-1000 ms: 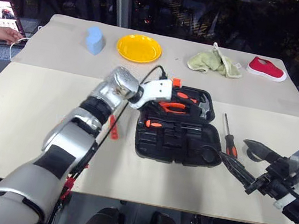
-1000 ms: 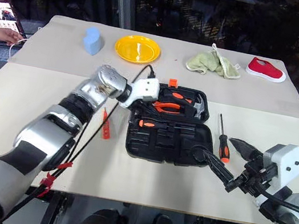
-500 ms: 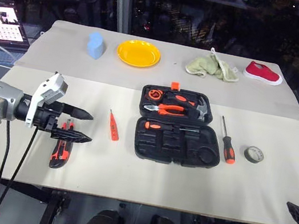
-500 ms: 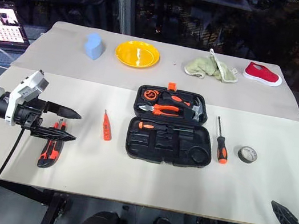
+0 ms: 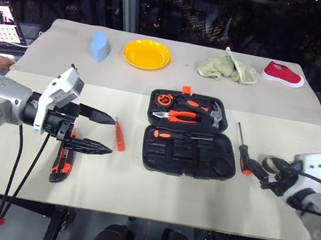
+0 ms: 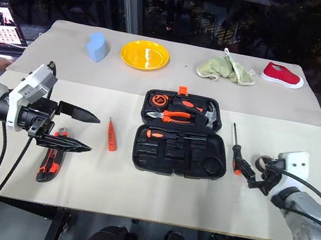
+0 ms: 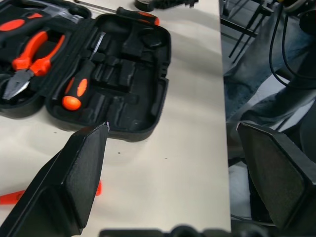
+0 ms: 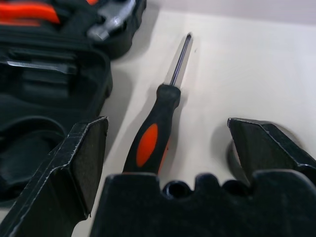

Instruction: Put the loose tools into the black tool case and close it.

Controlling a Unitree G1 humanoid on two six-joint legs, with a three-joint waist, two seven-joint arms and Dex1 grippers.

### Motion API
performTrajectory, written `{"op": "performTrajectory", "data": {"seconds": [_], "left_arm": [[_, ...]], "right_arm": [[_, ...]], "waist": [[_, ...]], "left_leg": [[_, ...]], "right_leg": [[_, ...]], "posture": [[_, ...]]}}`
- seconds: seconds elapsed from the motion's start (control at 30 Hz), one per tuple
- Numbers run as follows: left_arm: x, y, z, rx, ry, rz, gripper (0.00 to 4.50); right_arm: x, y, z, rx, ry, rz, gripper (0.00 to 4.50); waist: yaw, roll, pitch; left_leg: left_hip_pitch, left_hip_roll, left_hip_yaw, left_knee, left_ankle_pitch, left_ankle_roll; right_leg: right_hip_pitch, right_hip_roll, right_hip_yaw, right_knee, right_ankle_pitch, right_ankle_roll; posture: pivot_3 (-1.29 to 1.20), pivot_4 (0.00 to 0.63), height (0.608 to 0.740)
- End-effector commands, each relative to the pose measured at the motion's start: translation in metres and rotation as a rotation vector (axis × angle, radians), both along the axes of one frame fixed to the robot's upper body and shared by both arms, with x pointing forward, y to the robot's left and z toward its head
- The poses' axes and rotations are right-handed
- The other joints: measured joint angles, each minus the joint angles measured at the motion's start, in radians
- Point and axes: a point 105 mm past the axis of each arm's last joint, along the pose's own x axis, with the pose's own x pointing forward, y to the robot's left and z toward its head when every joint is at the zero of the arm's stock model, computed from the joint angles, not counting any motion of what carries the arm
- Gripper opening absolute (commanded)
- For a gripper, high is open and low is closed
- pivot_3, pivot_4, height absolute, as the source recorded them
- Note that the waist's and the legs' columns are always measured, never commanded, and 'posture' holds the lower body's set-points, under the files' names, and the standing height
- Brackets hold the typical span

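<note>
The right gripper [image 6: 249,173] has its jaws spread wide and empty, low over the worktop [image 6: 154,193] near its right edge, straddling the handle end of a black-and-orange screwdriver [image 8: 160,118] that lies loose just beside the case; the grey tape roll [image 8: 234,160] sits under the outer jaw. The left gripper [image 6: 81,131] hangs equally wide and empty toward the left edge, above the utility knife [image 6: 48,162], with the slim orange tester screwdriver [image 6: 111,134] close by. The black tool case [image 6: 181,142] lies open mid-worktop, one screwdriver [image 6: 167,135] already seated in it. The step in hand looks like taking the loose screwdriver: I would centre the jaws across the thick handle, not the shaft, keep the outer jaw clear of the tape roll, and close squarely so it lifts level
</note>
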Motion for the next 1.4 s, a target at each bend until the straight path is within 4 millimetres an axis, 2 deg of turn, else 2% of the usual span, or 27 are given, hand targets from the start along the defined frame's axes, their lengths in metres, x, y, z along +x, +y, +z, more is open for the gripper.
{"op": "performTrajectory", "data": {"seconds": [0.03, 0.2, 0.3, 0.57, 0.73, 0.9, 1.0, 1.1, 1.17, 1.27, 1.4], "left_arm": [[0.003, -0.005, 0.011, 0.027, -0.093, 0.000, 4.45], [0.008, -0.006, 0.010, 0.038, -0.118, 0.015, 4.45], [0.010, -0.008, 0.016, 0.021, -0.130, 0.020, 4.50], [0.012, -0.010, 0.017, 0.018, -0.143, 0.004, 4.50], [0.014, -0.013, 0.017, 0.010, -0.152, -0.003, 4.50], [0.016, -0.014, 0.016, 0.004, -0.162, -0.007, 4.50], [0.017, -0.015, 0.016, 0.001, -0.164, -0.015, 4.50], [0.017, -0.016, 0.015, 0.005, -0.161, -0.030, 4.50], [0.016, -0.016, 0.014, 0.010, -0.160, -0.043, 4.50], [0.017, -0.017, 0.013, 0.016, -0.162, -0.060, 4.50], [0.014, -0.018, 0.011, 0.035, -0.158, -0.087, 4.50]], "right_arm": [[0.005, 0.005, -0.003, -0.017, -0.031, 0.005, 4.50], [0.013, 0.008, -0.017, 0.007, -0.023, -0.023, 4.50], [0.016, 0.012, -0.020, 0.016, -0.020, -0.022, 3.83], [0.015, 0.014, -0.009, 0.057, -0.055, -0.032, 1.06], [0.011, 0.014, 0.015, 0.077, -0.115, -0.021, 1.02], [0.009, 0.012, 0.053, 0.043, -0.183, 0.025, 1.02], [0.007, 0.026, 0.079, 0.009, -0.219, 0.175, 1.02], [0.001, 0.049, 0.098, -0.048, -0.218, 0.402, 1.02], [-0.004, 0.062, 0.104, -0.097, -0.202, 0.546, 1.02], [-0.010, 0.080, 0.107, -0.182, -0.152, 0.777, 1.02], [0.000, 0.095, 0.094, -0.320, -0.107, 0.969, 1.02]], "waist": [[-0.001, 0.000, 0.000], [-0.004, 0.000, 0.000], [-0.007, 0.000, 0.000], [-0.014, 0.000, 0.000], [-0.015, 0.001, 0.000], [-0.015, 0.001, 0.000], [-0.015, 0.001, 0.001], [-0.017, 0.001, 0.001], [-0.019, 0.001, 0.001], [-0.020, 0.001, 0.001], [-0.020, 0.000, 0.001]], "left_leg": [[-0.001, 0.000, 0.000, 0.000, 0.000, 0.000], [0.000, 0.000, 0.001, -0.001, 0.000, -0.001], [0.001, 0.000, 0.000, -0.001, 0.001, -0.002], [0.003, 0.000, 0.000, -0.001, 0.002, -0.003], [0.002, 0.000, 0.000, -0.001, 0.002, -0.003], [0.002, 0.000, 0.000, -0.002, 0.002, -0.003], [0.002, 0.000, 0.000, -0.002, 0.002, -0.003], [0.002, 0.001, 0.001, -0.002, 0.002, -0.002], [0.002, 0.001, 0.001, -0.003, 0.006, 0.005], [0.002, 0.001, 0.001, -0.005, 0.006, 0.006], [0.001, 0.001, 0.001, -0.005, 0.005, 0.007]], "right_leg": [[0.000, 0.000, 0.000, 0.000, 0.000, 0.000], [0.000, 0.001, 0.001, 0.000, 0.000, 0.000], [0.001, 0.001, 0.001, 0.000, 0.000, -0.001], [0.001, 0.002, 0.001, 0.002, 0.001, -0.001], [0.001, 0.002, 0.001, 0.002, 0.001, -0.001], [0.001, 0.002, 0.001, 0.001, 0.001, -0.001], [0.001, 0.001, 0.001, 0.001, 0.001, -0.001], [0.001, 0.002, 0.001, 0.001, 0.001, -0.001], [0.001, 0.002, 0.001, 0.000, 0.000, -0.001], [0.001, 0.002, 0.001, -0.001, 0.000, -0.001], [0.001, 0.001, 0.000, -0.002, 0.000, -0.001]], "posture": [[0.00, 0.150, 0.740], [0.00, 0.150, 0.740], [0.00, 0.150, 0.740], [0.00, 0.150, 0.740], [0.00, 0.150, 0.740], [0.00, 0.150, 0.740], [0.00, 0.150, 0.740], [0.00, 0.150, 0.740], [0.00, 0.150, 0.740], [0.00, 0.150, 0.740], [0.00, 0.150, 0.740]]}}
